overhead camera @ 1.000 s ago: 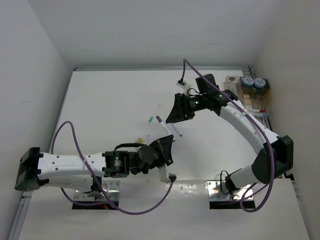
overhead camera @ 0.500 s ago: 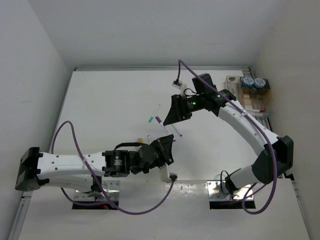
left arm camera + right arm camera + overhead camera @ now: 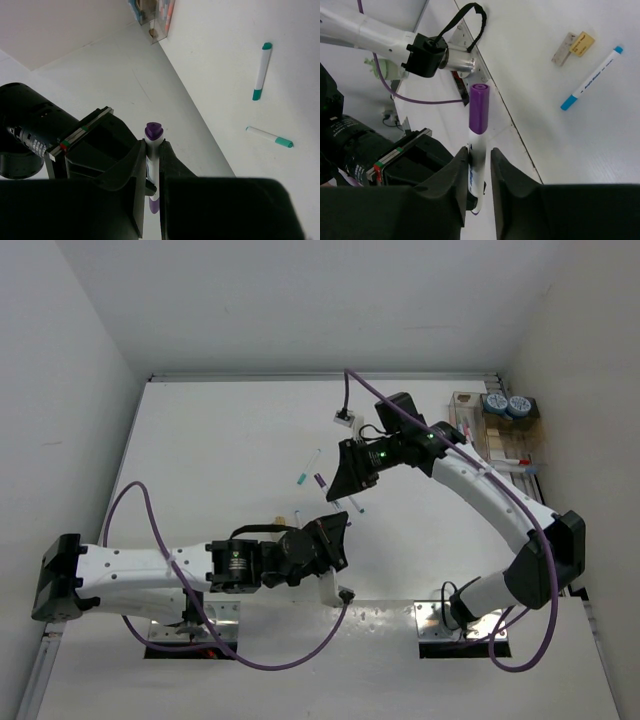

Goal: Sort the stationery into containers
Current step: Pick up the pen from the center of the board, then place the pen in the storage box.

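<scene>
My left gripper (image 3: 153, 146) is shut on a white pen with a purple cap (image 3: 153, 132) and holds it above the table. My right gripper (image 3: 480, 152) is open, its jaws on either side of the same pen (image 3: 479, 115), with a gap at one finger. In the top view the two grippers meet tip to tip, the left (image 3: 334, 530) below the right (image 3: 342, 485). The containers (image 3: 497, 435) stand at the back right with two blue-grey rolls (image 3: 506, 405) in them. Teal-capped pens (image 3: 261, 70) and a blue pen (image 3: 590, 80) lie on the table.
Two small tan and white blocks (image 3: 573, 46) lie beside the blue pen. The left arm's base plate (image 3: 462, 60) sits at the near table edge. White walls close in the table on the left, back and right.
My right gripper has moved down and left towards the left gripper and now stands around the purple-capped pen. The left gripper has hardly moved.
</scene>
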Controlling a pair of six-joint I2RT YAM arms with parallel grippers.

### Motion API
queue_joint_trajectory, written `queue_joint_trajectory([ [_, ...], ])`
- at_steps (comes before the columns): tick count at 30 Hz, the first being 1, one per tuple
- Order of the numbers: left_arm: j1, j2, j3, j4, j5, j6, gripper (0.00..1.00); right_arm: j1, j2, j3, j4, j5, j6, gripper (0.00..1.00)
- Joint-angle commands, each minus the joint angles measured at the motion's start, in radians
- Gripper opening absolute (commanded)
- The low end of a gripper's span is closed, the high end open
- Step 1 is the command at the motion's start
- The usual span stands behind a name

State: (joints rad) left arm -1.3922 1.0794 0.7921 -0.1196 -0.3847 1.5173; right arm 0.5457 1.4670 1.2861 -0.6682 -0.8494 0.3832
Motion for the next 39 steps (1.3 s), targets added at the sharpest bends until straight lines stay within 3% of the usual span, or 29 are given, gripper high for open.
queue_joint_trajectory([
  [1,0.015,-0.001,0.036,0.031,0.003,-0.005,0.00,0.005,-0.022,0.019,0.005,-0.028,-0.021,0.20],
  [8,0.050,0.001,0.015,0.066,0.000,0.001,0.03,0.005,-0.023,0.019,0.002,-0.028,-0.027,0.00],
  [9,0.055,0.002,0.007,0.075,-0.006,-0.003,0.38,0.007,-0.025,0.021,-0.001,-0.022,-0.032,0.00],
  [10,0.062,0.001,0.003,0.096,-0.013,-0.012,0.60,-0.001,-0.027,0.019,-0.002,0.002,-0.035,0.00],
  [11,0.068,0.002,-0.001,0.101,-0.025,-0.040,0.99,-0.006,-0.033,0.015,-0.004,0.015,-0.041,0.00],
  [15,0.116,-0.001,0.036,0.129,-0.022,-0.170,1.00,-0.113,-0.042,-0.021,0.031,0.078,0.005,0.00],
  [19,0.237,0.037,0.200,0.026,-0.010,-0.447,1.00,-0.344,-0.085,-0.134,0.140,0.254,0.152,0.00],
  [24,0.438,0.102,0.338,-0.081,0.058,-0.692,1.00,-0.597,-0.206,-0.341,0.324,0.553,0.353,0.00],
  [28,0.554,0.160,0.409,-0.153,0.144,-0.871,1.00,-0.684,-0.272,-0.445,0.436,0.846,0.453,0.00],
  [33,0.669,0.243,0.511,-0.285,0.233,-1.002,1.00,-0.843,-0.231,-0.418,0.476,1.021,0.514,0.00],
  [39,0.791,0.283,0.558,-0.327,0.378,-1.195,0.97,-0.967,-0.119,-0.300,0.434,1.055,0.631,0.00],
])
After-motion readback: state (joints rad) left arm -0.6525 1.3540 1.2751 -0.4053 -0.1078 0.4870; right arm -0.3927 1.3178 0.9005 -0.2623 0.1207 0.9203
